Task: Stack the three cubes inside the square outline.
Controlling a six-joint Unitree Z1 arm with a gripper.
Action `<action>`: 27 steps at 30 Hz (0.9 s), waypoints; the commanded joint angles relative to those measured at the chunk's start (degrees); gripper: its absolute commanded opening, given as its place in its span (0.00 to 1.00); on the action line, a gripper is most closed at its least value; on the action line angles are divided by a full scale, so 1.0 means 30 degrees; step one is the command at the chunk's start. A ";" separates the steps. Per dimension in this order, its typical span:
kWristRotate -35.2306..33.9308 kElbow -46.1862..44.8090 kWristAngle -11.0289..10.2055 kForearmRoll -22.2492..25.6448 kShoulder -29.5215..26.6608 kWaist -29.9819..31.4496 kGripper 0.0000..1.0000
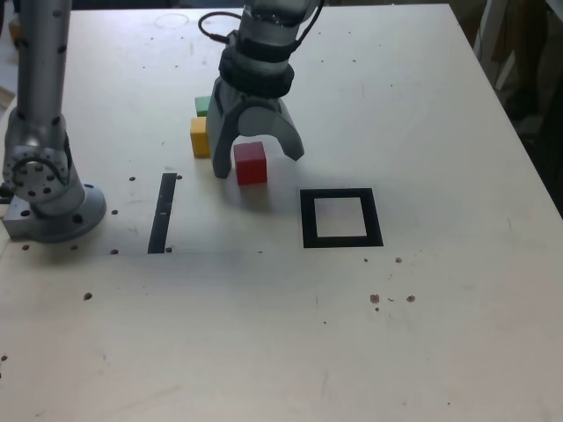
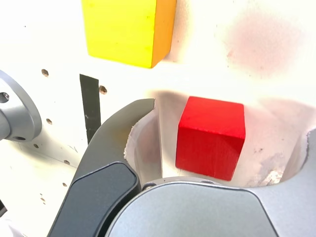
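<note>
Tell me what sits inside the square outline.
Only pale bare table shows inside the square outline; no cube is there. Nothing covers it. The red cube stands outside, between the open gripper fingers.

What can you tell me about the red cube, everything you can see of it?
The red cube is a small solid block, plain matte red with sharp edges and no markings. It sits flat on the pale table, upright, a little turned. The open gripper straddles it, one of the jaws on each side; the wrist view shows a gap at each side, so nothing but the table touches it. It lies outside the square outline, up and toward the exterior view's left of it, with the yellow cube farther left.
</note>
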State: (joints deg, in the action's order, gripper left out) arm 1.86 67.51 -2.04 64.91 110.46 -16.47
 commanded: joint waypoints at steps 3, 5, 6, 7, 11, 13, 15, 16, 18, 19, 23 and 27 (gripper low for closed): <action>0.0083 -0.0087 -0.0035 -0.0149 0.0112 -0.0166 0.82; 0.0083 -0.0081 -0.0085 -0.0187 0.0126 -0.0208 0.75; 0.0083 -0.0078 -0.0113 -0.0209 0.0139 -0.0227 0.71; 0.0083 -0.0084 -0.0147 -0.0253 0.0162 -0.0254 0.66; 0.0089 -0.0201 -0.0277 -0.0502 0.0249 -0.0324 0.51; 0.0161 -0.0258 -0.0325 -0.0749 0.0284 -0.0340 0.45; 0.0262 -0.0281 -0.0330 -0.0985 0.0316 -0.0340 0.40; 0.0319 -0.0283 -0.0325 -0.1085 0.0329 -0.0340 0.38; 0.0433 -0.0274 -0.0301 -0.1205 0.0350 -0.0340 0.37; 0.0470 -0.0265 -0.0286 -0.1216 0.0356 -0.0340 0.36; 0.0577 -0.0252 -0.0249 -0.1218 0.0335 -0.0331 0.35; 0.0614 -0.0267 -0.0226 -0.1199 0.0282 -0.0289 0.35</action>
State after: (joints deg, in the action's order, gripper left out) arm 3.60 66.78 -2.80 61.29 111.24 -17.40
